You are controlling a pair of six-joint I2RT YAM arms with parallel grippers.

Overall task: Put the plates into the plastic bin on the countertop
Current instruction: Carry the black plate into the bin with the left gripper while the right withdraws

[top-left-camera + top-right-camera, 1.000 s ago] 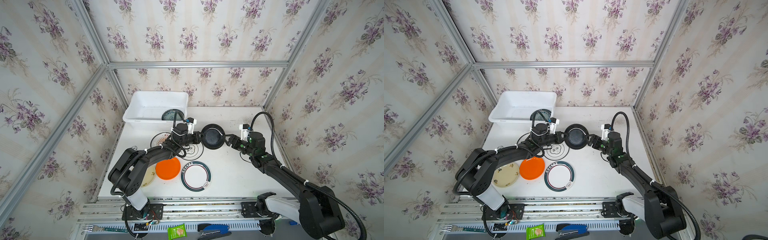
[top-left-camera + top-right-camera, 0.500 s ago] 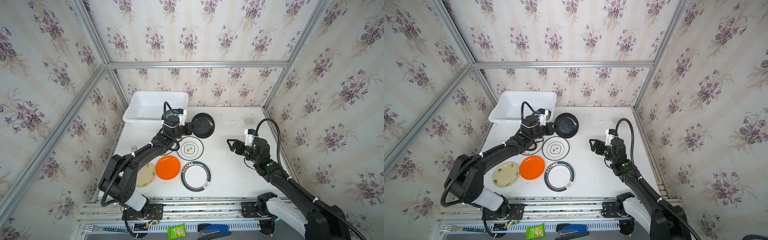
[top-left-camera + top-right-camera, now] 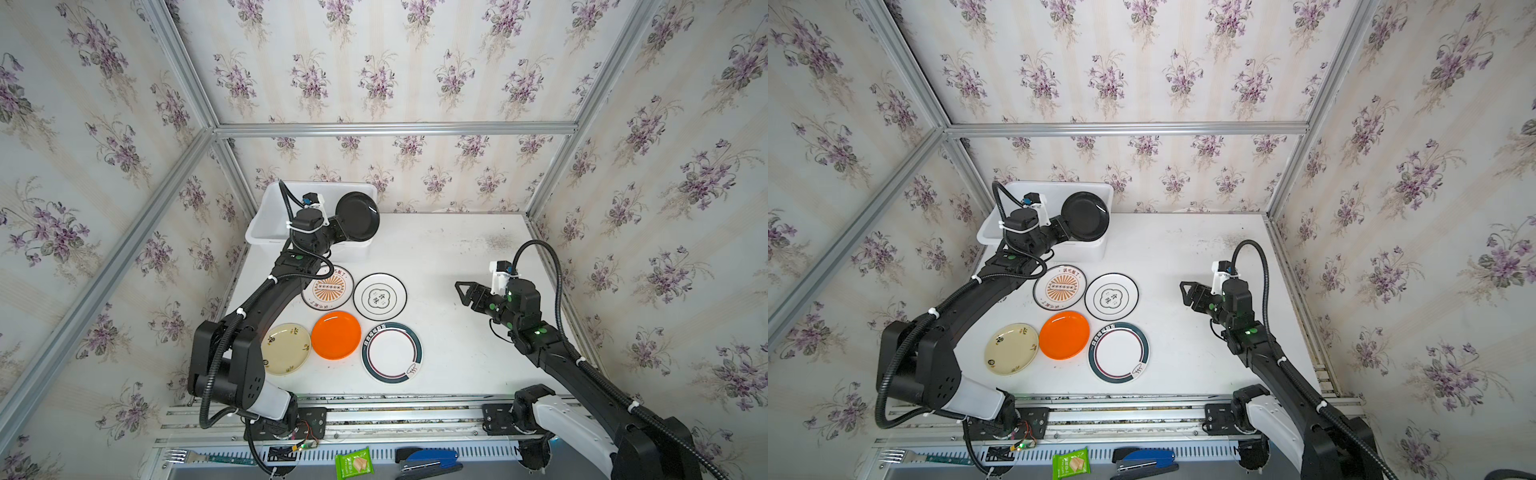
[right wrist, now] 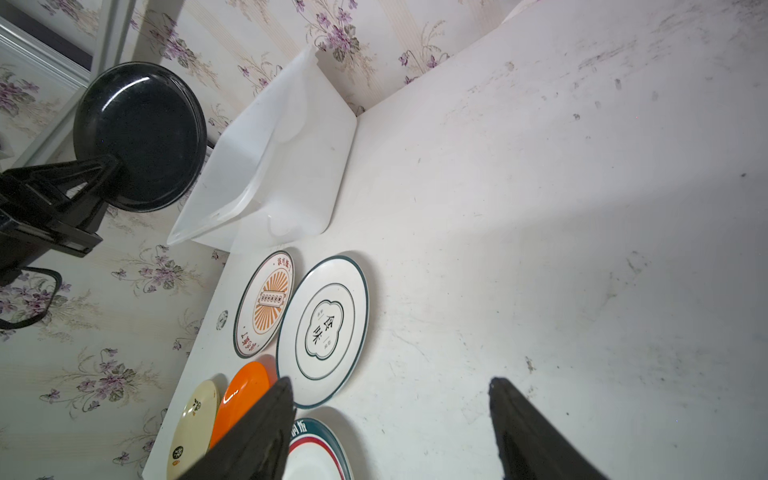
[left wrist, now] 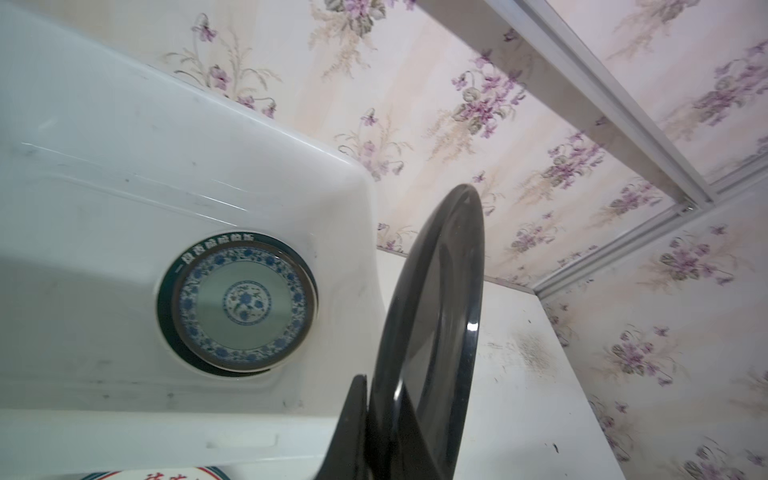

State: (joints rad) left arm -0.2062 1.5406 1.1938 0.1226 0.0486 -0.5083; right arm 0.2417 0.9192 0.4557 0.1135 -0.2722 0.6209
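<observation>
Below the left gripper (image 3: 338, 232), which pinches a black plate (image 3: 357, 217) at the bin (image 3: 266, 232) rim, two plates (image 5: 245, 301) lie stacked; five plates (image 3: 336, 335) wait on the countertop (image 3: 457, 249) near the spread, empty right gripper (image 3: 460, 294).

White surface (image 3: 457, 257), scuffed, with a dark smudge (image 3: 496, 241) toward 1 o'clock, probably dirt. Plastic bin (image 3: 268, 224) sits at 11 o'clock against the back wall. Five plates lie flat left of centre. Sunburst plate (image 3: 332, 289) is at 10, with the emblem plate (image 3: 379, 296) just beside it. Front row around 7–8: cream plate (image 3: 287, 348), orange plate (image 3: 336, 335), teal-banded plate (image 3: 392, 352), edges nearly touching.
</observation>
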